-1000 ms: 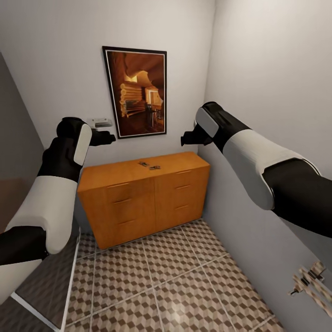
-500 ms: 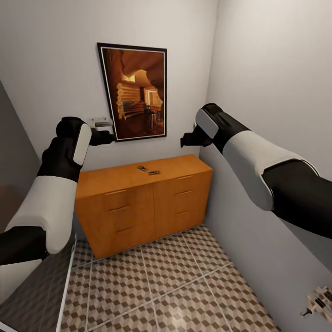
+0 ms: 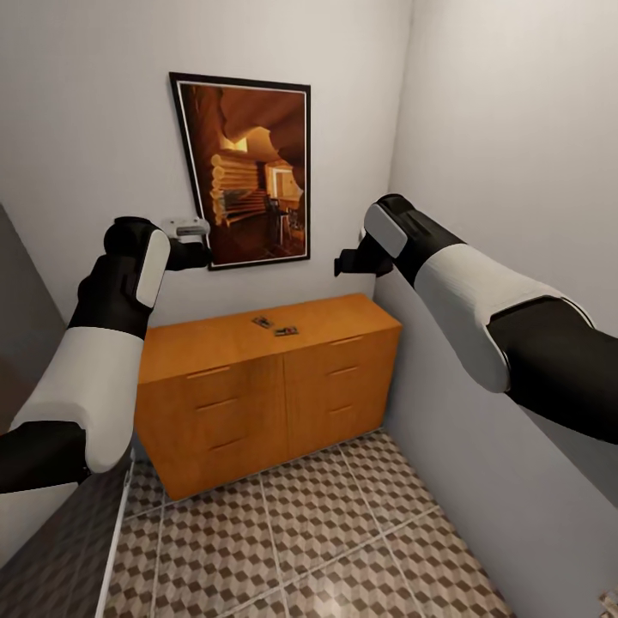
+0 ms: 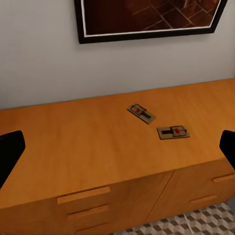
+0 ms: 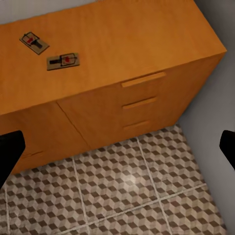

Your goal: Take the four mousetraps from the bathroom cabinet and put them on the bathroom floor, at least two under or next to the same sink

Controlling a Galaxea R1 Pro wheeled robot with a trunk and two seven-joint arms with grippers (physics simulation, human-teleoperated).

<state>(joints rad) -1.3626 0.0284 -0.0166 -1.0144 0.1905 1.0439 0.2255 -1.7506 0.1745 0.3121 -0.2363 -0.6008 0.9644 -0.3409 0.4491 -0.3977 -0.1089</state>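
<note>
Pale grey walls (image 3: 94, 103) meet in a narrow corner at the far right. A dark-framed picture (image 3: 245, 167) of a warm wooden interior hangs on the far wall. Cube-patterned tiles (image 3: 318, 532) with pale grout cover the floor, and soft, even light fills the room.

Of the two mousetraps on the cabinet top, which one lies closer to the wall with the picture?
The mousetrap lying askew, nearer the picture; the other mousetrap sits closer to the cabinet's front edge.

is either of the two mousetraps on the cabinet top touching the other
No: in the left wrist view the two mousetraps lie apart on the cabinet top, with bare wood between them.
</note>
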